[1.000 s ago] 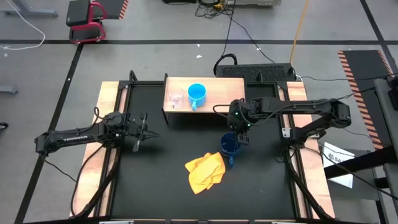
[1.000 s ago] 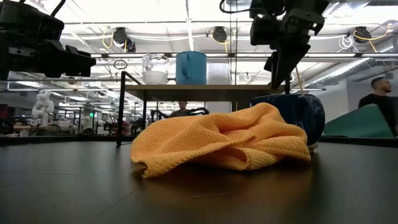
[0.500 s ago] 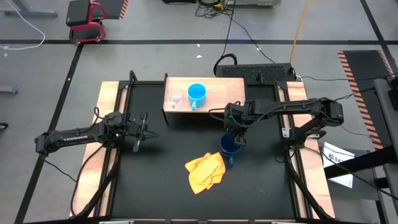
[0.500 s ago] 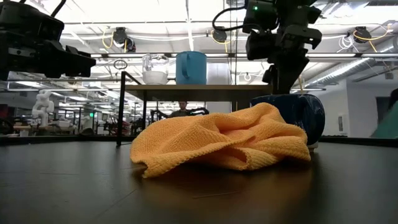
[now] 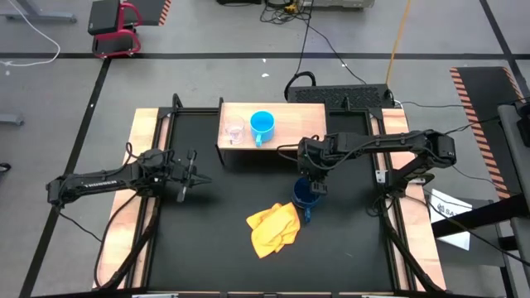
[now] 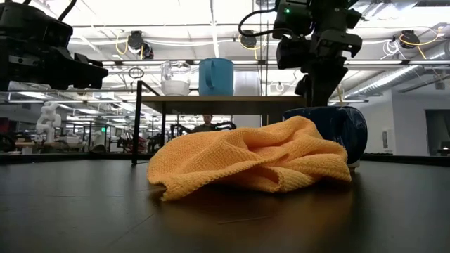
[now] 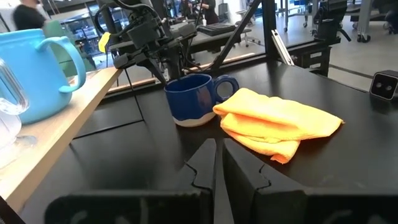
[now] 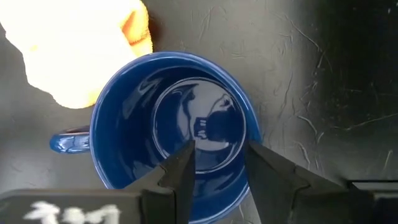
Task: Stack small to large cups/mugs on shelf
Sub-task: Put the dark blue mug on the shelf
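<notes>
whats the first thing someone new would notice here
Probably the yellow cloth crumpled mid-table, with the dark blue mug right beside it and the right gripper poised open directly over the mug's mouth. Next, the shelf at the back, holding the light blue mug and the clear glass cup.

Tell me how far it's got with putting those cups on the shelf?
Two of three look done: the clear glass cup and the light blue mug stand side by side on the shelf. In hand: the right gripper, open, hovers over the dark blue mug beside the yellow cloth on the table. That mug remains. The left gripper waits, shut.
</notes>
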Robot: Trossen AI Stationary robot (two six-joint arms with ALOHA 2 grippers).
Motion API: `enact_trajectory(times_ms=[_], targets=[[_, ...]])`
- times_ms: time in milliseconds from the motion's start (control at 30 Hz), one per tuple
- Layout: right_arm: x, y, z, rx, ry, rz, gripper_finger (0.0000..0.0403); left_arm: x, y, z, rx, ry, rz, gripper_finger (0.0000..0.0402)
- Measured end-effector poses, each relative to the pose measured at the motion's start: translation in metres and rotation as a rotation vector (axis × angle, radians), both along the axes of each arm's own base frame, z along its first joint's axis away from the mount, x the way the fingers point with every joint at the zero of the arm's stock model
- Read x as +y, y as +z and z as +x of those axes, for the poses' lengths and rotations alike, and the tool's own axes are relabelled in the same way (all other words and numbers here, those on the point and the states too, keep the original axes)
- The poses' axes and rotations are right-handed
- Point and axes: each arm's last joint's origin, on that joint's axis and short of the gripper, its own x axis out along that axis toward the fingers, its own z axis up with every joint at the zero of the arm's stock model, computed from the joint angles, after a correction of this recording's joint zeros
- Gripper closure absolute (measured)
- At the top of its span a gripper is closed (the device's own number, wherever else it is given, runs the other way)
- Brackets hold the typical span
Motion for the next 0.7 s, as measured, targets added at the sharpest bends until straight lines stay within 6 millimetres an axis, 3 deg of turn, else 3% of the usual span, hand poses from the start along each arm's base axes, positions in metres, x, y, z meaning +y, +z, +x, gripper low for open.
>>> enact_trajectory(times_ms=[500,700], targets=[[-0.001,-0.002,0.002,-0.006,0.018,-0.005,0.0275,0.000,0.000,0.000,-0.001,0.000,0.002,0.0371],[-0.002,0.009,0.007,-0.042,0.017,-0.015,0.0275,0.000,0.000,0.000,0.000,-0.001,0.010,0.0371]])
